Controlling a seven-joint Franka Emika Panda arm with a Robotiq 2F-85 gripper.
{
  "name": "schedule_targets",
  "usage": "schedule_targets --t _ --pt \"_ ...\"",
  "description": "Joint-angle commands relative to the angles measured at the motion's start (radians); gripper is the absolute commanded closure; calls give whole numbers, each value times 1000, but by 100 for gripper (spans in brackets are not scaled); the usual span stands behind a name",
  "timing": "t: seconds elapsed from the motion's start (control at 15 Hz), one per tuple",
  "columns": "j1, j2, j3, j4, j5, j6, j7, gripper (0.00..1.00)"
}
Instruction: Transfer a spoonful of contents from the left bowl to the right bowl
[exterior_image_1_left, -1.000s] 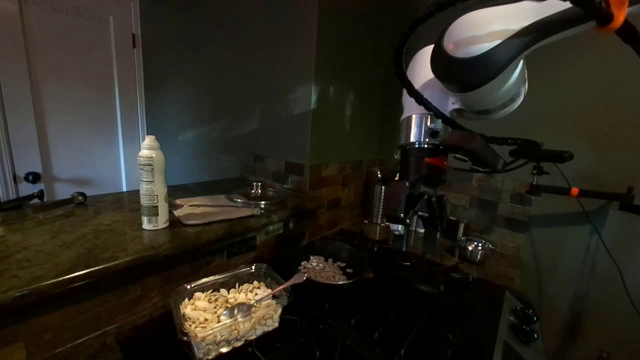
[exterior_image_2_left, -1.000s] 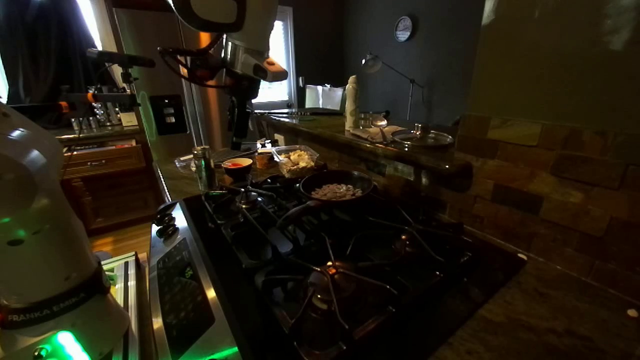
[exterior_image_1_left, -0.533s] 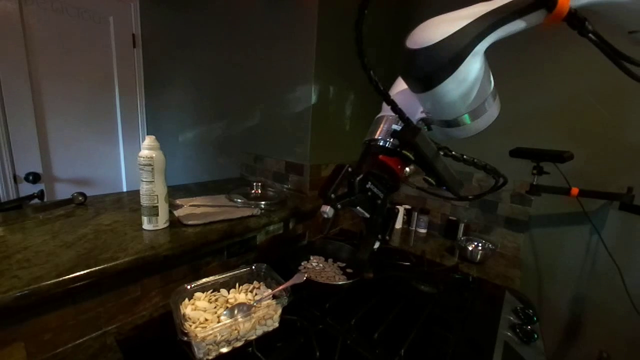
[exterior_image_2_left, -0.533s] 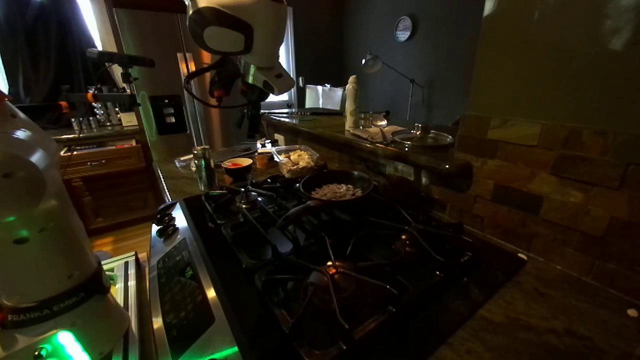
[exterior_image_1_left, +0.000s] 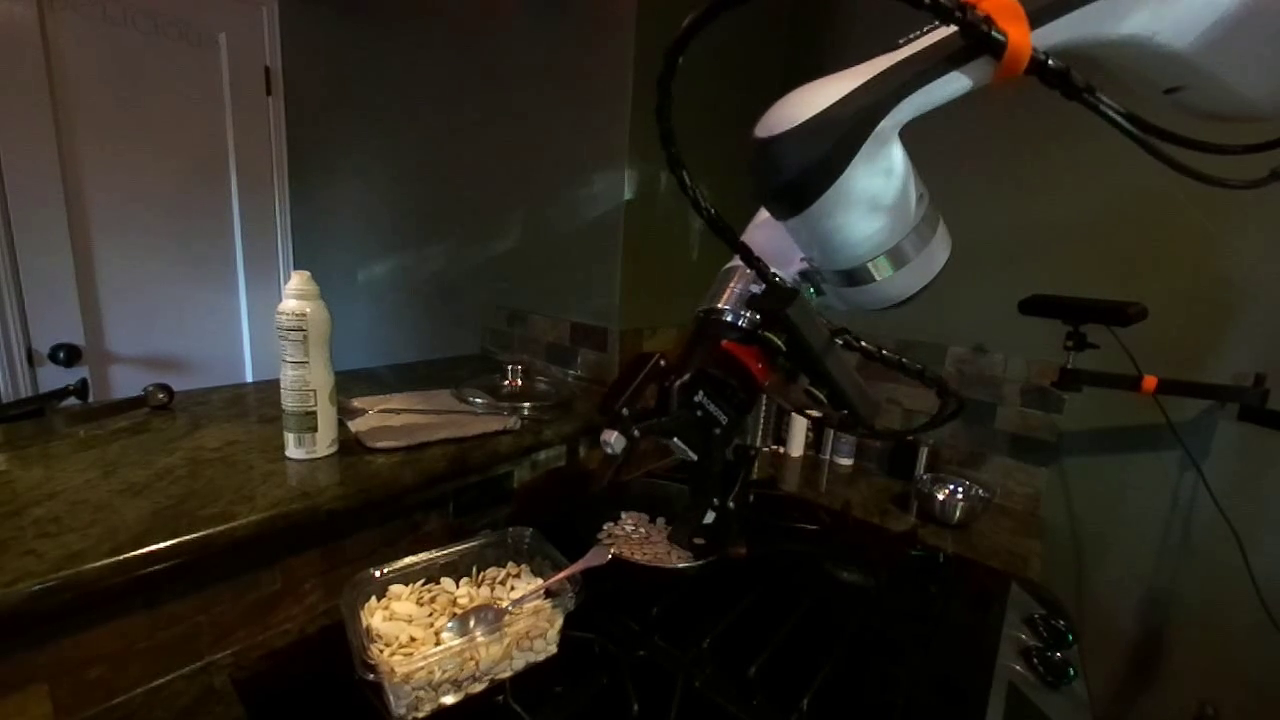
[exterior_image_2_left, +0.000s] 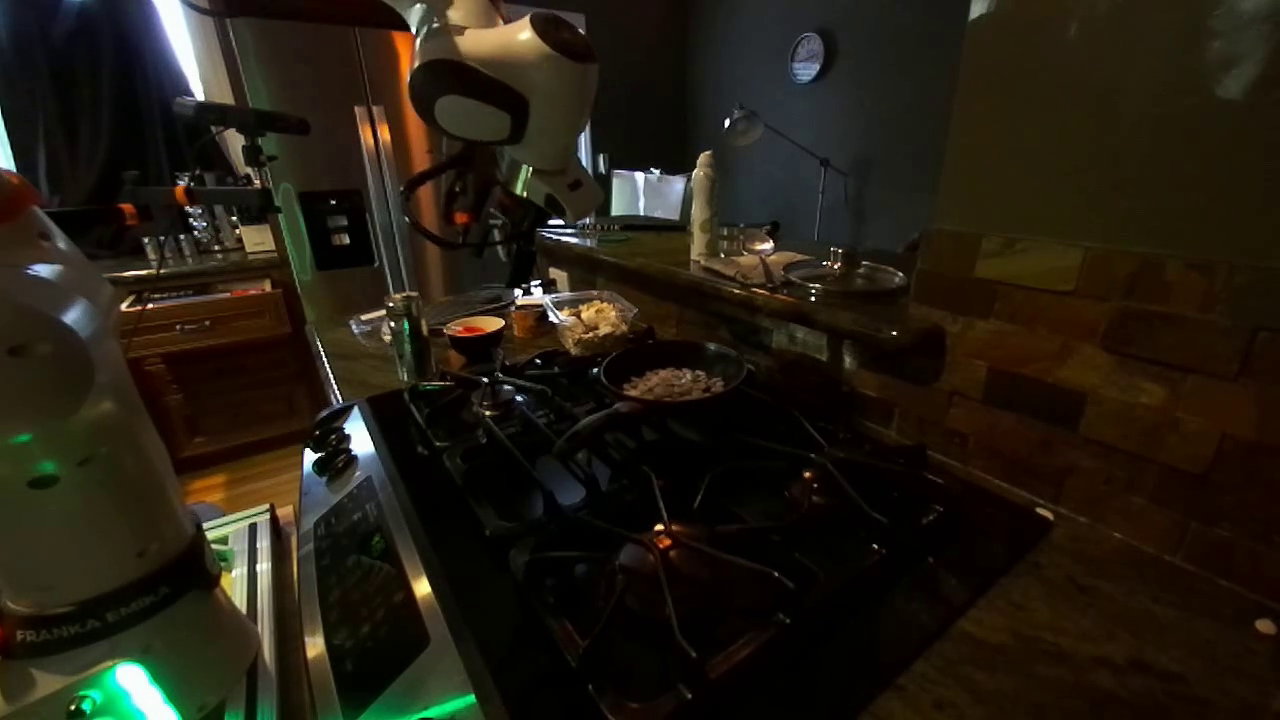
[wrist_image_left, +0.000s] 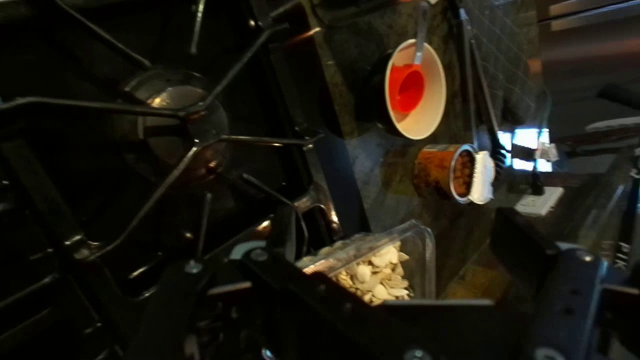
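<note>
a robot gripper (exterior_image_1_left: 658, 490) hangs tilted in the air, its jaws spread wide and holding nothing. a spoon (exterior_image_1_left: 478, 621) lies on pale seeds (exterior_image_1_left: 410, 610) in a clear tub (exterior_image_1_left: 445, 557), its handle jutting past the rim. more seeds (exterior_image_2_left: 673, 383) sit in a pan (exterior_image_2_left: 700, 355) on the stove (exterior_image_2_left: 720, 620). in the wrist view, a red scoop (wrist_image_left: 410, 90) rests in a bowl (wrist_image_left: 435, 97) near an open can (wrist_image_left: 434, 170).
</note>
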Motion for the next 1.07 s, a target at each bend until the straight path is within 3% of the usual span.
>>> schedule_targets --t 0.0,0.13,0.4,0.47,0.6,0.67,1.0 --pt "-14 -25 -52 -37 203 -36 -200 0" --pt "-34 -27 -88 -57 285 -92 -342 0" --pt "-88 20 -146 -62 304 -345 -558 0" --pt "-103 1 -101 -53 273 -268 -477 0" --pt "-120 12 -116 -58 282 -331 -529 0" --pt "-116 -6 -90 -73 342 -202 -617 0" --pt "-106 -30 -31 -106 482 4 -841 0"
